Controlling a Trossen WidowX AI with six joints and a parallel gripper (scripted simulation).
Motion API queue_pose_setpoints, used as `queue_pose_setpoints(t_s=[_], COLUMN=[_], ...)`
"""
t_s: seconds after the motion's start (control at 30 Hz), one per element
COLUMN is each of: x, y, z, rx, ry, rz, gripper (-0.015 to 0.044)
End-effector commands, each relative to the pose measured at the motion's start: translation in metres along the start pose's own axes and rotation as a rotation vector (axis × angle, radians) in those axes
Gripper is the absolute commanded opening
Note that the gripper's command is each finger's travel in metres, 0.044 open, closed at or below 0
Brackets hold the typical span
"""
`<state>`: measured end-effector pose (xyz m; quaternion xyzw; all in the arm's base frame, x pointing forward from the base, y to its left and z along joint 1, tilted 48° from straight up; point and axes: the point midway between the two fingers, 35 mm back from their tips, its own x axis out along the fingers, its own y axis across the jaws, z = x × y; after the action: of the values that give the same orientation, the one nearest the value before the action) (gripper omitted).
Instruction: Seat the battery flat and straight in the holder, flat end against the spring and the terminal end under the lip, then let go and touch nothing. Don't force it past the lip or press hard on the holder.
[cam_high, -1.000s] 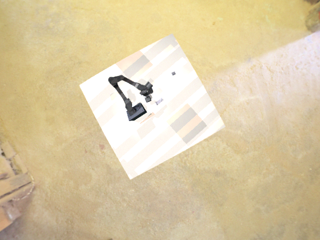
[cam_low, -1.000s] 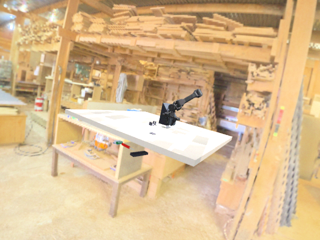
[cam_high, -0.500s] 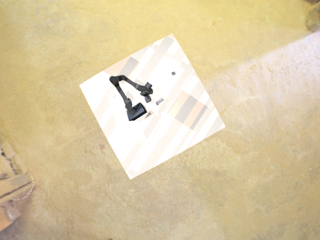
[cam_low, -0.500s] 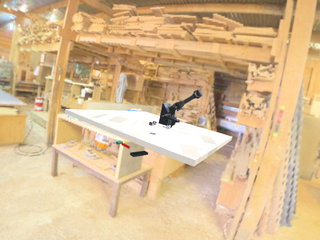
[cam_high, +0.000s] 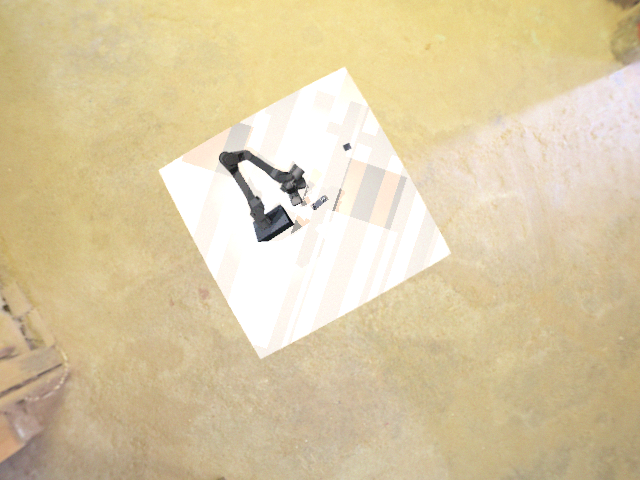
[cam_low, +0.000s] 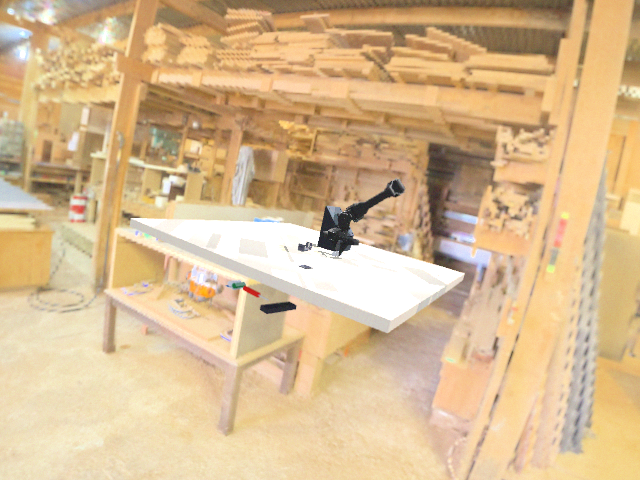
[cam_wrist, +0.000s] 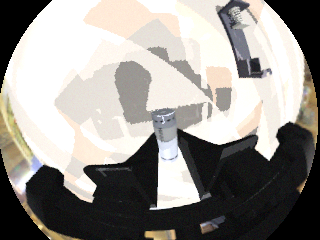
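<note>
Hand (cam_wrist: 172, 167) around battery (cam_wrist: 166, 139) (holder (cam_wrist: 242, 40) well apart)

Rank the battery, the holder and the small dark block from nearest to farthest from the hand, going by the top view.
1. Battery: between the fingers of the hand, as the wrist view shows best.
2. Holder: just right of the hand in the picture, apart from it.
3. Small dark block: up and to the right, clearly the farthest.
</note>
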<state>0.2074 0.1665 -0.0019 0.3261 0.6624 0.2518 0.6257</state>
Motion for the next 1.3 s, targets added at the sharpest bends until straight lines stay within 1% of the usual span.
queue_pose_setpoints(t_s=[0.0,0.27,0.43,0.57,0.97,1.27], x=[-0.003,-0.048,-0.050,-0.053,-0.067,-0.076], y=[-0.001,0.000,-0.001,-0.010,-0.059,-0.107], z=[0.000,0.000,0.001,0.018,0.070,0.102], rx=[0.004,0.004,0.003,-0.027,-0.133,-0.215], ry=[0.002,0.002,0.001,-0.002,-0.012,-0.010], rz=[0.000,-0.001,-0.001,-0.009,-0.035,-0.038], gripper=[0.0083,0.0083,0.0083,0.0083,0.0083,0.0083])
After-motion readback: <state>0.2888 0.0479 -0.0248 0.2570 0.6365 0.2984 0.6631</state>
